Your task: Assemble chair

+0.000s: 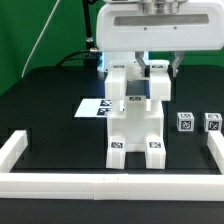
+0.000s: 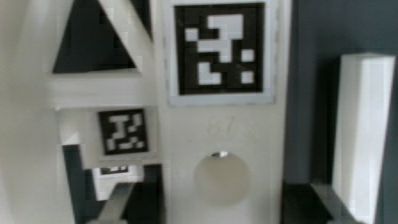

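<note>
Chair (image 1: 135, 118): stood upright on the table (image 1: 50, 135), part-built, 2 tagged feet toward the front border bar (image 1: 110, 185). Rose up under the gripper (image 1: 140, 64). Was likely in the grip of the fingers, which stood partly open. Had the marker board (image 1: 97, 107) just beside, toward the exterior view's left, and 2 small tagged blocks (image 1: 185, 122) well apart at the exterior view's right. Showed, close up in the wrist view, a large tag (image 2: 222, 50) and an oval hole (image 2: 222, 175).

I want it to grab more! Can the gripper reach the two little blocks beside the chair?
Probably yes: the two little blocks stand apart from the chair, nothing over them, though the gripper is at the chair.
</note>
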`<state>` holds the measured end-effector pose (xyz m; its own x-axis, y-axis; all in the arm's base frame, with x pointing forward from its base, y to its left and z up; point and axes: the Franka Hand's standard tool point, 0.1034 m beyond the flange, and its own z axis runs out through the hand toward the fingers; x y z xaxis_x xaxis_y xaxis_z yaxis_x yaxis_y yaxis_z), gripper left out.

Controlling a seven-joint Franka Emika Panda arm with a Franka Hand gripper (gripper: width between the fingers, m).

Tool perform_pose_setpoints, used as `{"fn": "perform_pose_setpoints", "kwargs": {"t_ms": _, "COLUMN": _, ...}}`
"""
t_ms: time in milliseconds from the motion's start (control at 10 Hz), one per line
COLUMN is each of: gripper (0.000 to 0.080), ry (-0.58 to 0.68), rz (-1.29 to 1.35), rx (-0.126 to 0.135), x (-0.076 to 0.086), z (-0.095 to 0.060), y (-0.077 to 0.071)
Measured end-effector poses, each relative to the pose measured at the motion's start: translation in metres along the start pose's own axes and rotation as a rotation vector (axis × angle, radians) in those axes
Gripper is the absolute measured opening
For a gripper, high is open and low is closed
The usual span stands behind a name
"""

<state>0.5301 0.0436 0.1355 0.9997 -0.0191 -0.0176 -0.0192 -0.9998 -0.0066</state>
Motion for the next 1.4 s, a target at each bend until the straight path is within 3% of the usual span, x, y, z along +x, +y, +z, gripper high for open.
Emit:
{"fn": "perform_pose_setpoints", "kwargs": {"t_ms": 1100, "gripper": 0.0284, "ry": 0.058, "rz": 0.04, "rx": 0.001, "x": 0.019, "z": 0.001, "y": 0.006}}
{"fn": "perform_pose_setpoints", "kwargs": {"t_ms": 1400, "gripper": 0.0284, "ry": 0.054, "rz": 0.035, "rx": 0.0, "x": 0.016, "z": 0.001, "y": 0.009}}
